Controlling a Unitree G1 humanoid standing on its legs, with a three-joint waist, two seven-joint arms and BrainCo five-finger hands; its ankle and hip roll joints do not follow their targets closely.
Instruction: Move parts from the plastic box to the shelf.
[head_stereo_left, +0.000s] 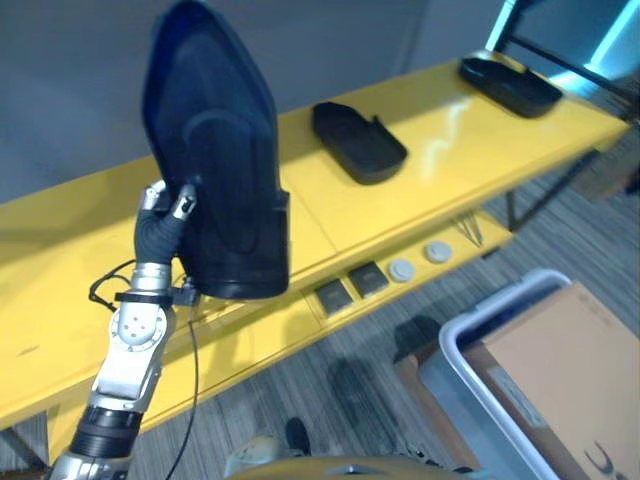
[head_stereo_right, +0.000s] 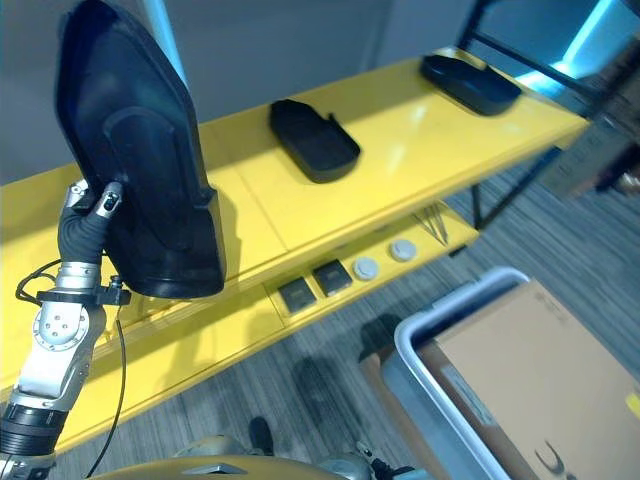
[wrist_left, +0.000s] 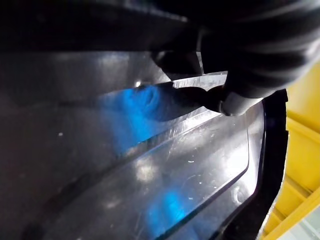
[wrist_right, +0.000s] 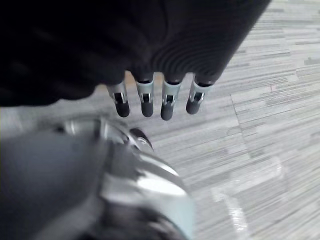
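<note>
The left hand (head_stereo_left: 165, 215) pinches a large black moulded part (head_stereo_left: 215, 160), holding it upright above the yellow shelf (head_stereo_left: 330, 215). The right hand (wrist_right: 155, 97) hangs relaxed, fingers loosely straight. Placing step; next, lowering it flat beside the hand.

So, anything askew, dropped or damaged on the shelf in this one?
Nothing stands out. Two black parts lie flat and apart on the yellow shelf. The left hand holds a third black part upright over the shelf, not yet set down. No damage shows.
</note>
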